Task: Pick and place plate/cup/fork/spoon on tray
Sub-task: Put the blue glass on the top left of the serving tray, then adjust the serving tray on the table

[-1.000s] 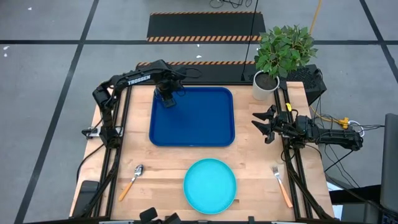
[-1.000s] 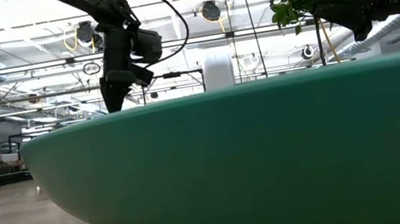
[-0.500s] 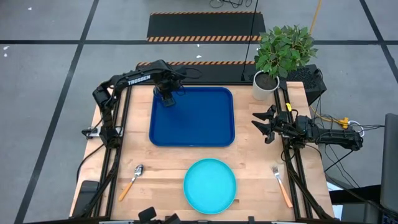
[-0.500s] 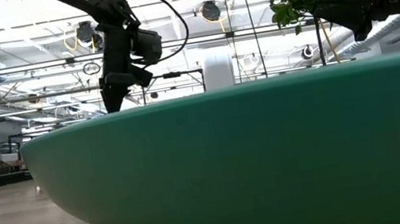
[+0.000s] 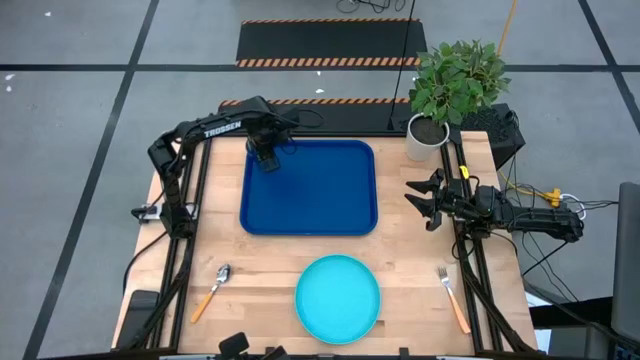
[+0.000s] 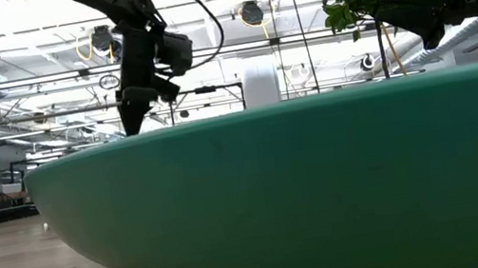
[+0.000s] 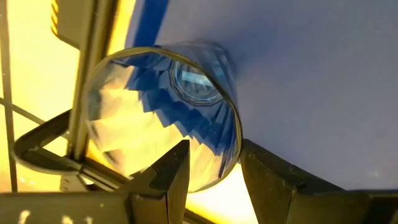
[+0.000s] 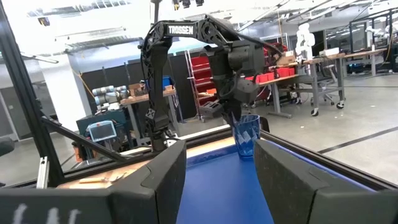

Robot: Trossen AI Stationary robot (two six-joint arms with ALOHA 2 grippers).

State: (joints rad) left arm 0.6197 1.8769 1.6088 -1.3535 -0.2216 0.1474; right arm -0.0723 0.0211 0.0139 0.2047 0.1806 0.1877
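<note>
Fingers of the left claw (image 7: 211, 177) stand part open around the rim of the cup (image 7: 165, 112), one inside the mouth and one outside the wall, and the claw is not closed on the cup. From above, the left claw (image 5: 268, 157) sits over the tray's (image 5: 320, 215) far left corner, with the cup's base down on or just above the tray floor; in the right wrist view the cup (image 8: 249, 137) stands upright, its long axis vertical and mouth up. Resting over the bench's (image 5: 400, 260) right side, well apart from the tray, the right claw (image 5: 422, 203) holds its fingers spread wide and grips nothing.
</note>
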